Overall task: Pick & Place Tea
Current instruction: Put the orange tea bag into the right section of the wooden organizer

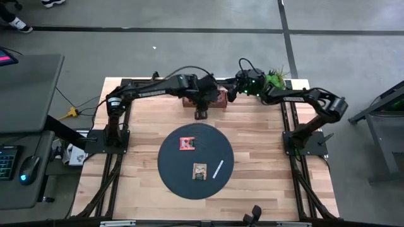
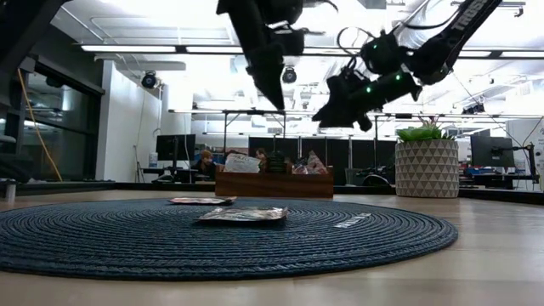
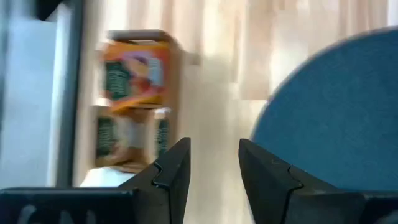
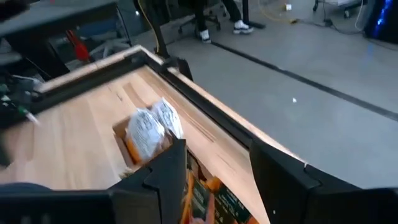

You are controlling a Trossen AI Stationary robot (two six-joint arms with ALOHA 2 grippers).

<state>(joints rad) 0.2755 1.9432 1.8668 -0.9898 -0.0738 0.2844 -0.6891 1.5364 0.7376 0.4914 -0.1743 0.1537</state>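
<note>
From above, my left jaws (image 1: pixel 201 114) hang past the far rim of the round mat (image 1: pixel 170 165), just in front of the wooden box (image 1: pixel 218 101) at the desk's (image 1: pixel 265 135) far edge. My right jaws (image 1: pixel 231 94) reach in from the other side over the box's right end, near the plant pot (image 1: pixel 276 78). Two tea sachets lie on the mat: a red one (image 1: pixel 186 144) toward the far side, a brown-green one (image 1: pixel 200 171) nearer the middle, with a white strip (image 1: pixel 218 169) beside it. Bare wood lies open all around the mat.

From desk height, both arms hang well above the box (image 2: pixel 274 183), which holds more sachets (image 2: pixel 242 162) standing upright. The two sachets (image 2: pixel 244 214) lie flat on the mat (image 2: pixel 102 238).

My left wrist sees its jaws (image 3: pixel 214 171) parted a moderate way, empty, over wood between the mat's edge (image 3: pixel 336 106) and boxed orange sachets (image 3: pixel 137 71).

My right wrist sees its jaws (image 4: pixel 217 171) parted and empty above orange sachets (image 4: pixel 211 196), white ones (image 4: pixel 152 127) beyond, close to the desk's far edge.
</note>
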